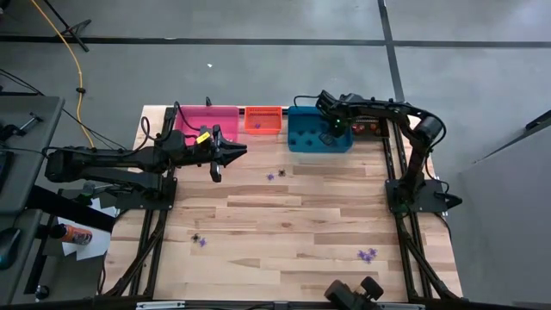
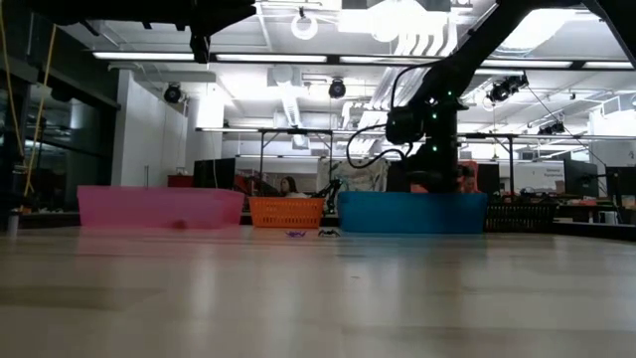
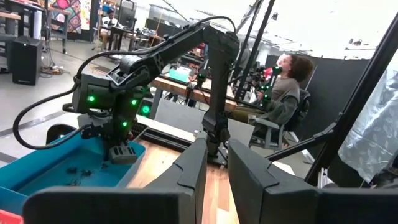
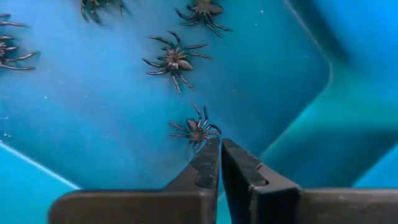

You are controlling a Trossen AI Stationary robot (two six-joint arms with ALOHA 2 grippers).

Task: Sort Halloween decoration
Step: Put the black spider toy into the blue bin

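The right pincer, fingers nearly together and empty, is hovering inside the blue bin just above several black spiders, while purple and black trinkets are waiting in front of it on the surface.

No text, label, brand, number or sign can be read in any of the views, neither on the bins, the arms nor the surface. The room behind shows lamps, frames and screens, but nothing on them is legible
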